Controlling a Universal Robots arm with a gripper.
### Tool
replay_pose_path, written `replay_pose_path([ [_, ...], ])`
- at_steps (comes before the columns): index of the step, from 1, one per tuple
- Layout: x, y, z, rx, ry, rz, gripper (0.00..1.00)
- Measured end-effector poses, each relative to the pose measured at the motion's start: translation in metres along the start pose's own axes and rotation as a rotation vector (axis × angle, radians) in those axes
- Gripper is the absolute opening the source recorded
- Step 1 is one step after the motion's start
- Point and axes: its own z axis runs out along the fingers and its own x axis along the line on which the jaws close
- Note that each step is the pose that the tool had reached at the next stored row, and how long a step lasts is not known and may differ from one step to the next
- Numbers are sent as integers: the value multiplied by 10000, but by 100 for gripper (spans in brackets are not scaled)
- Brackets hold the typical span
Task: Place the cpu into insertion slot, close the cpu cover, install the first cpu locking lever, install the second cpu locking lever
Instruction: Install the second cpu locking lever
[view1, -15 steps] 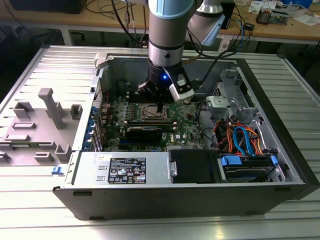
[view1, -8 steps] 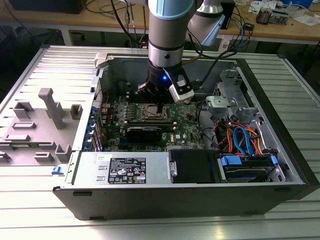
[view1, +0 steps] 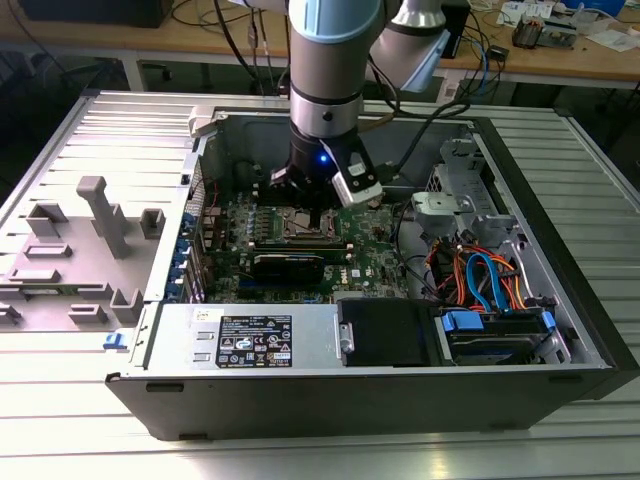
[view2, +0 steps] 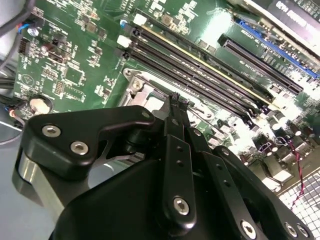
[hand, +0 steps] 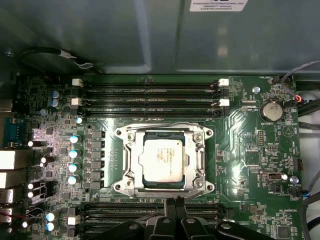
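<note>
Inside the insertion slot (hand: 165, 161) the cpu (hand: 161, 161) lies flat, silver top up, edges square to the frame; cpu cover (hand: 131, 137) down around it. Gripper (hand: 173, 201) clenched, empty, beside the socket edge.

There is one robot arm (view1: 325, 60) with one gripper (hand: 173, 201). One open computer case (view1: 400, 390) lies on the table. Inside is one green board (hand: 245, 145). On it sits one square slot (hand: 164, 160) with one silver chip (hand: 161, 160) in it and one metal frame (hand: 197, 160) around it. One round silver battery (hand: 271, 110) is there too. Four long black memory slots (hand: 150, 92) sit on each side of the chip, eight in all.
</note>
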Motion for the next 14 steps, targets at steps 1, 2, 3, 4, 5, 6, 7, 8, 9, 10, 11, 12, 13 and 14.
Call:
replay_pose_path([
  [1,19,-8,14,-34,0,-22,11],
  [2,29,-12,24,-40,1,-37,11],
  [3,43,-17,35,-43,2,-51,11],
  [4,54,-20,48,-44,3,-65,11],
  [5,67,-22,65,-45,5,-88,11],
  [6,80,-24,84,-45,6,-110,11],
  [7,88,-25,98,-44,8,-122,11],
  [8,93,-27,120,-45,9,-137,11],
  [9,99,-29,142,-46,9,-148,11],
  [10,104,-31,157,-46,10,-156,11],
  [11,112,-34,183,-47,11,-172,11],
  [12,117,-40,191,-46,13,-182,11],
  [13,123,-48,196,-47,13,-190,11],
  [14,130,-60,197,-49,12,-196,11],
])
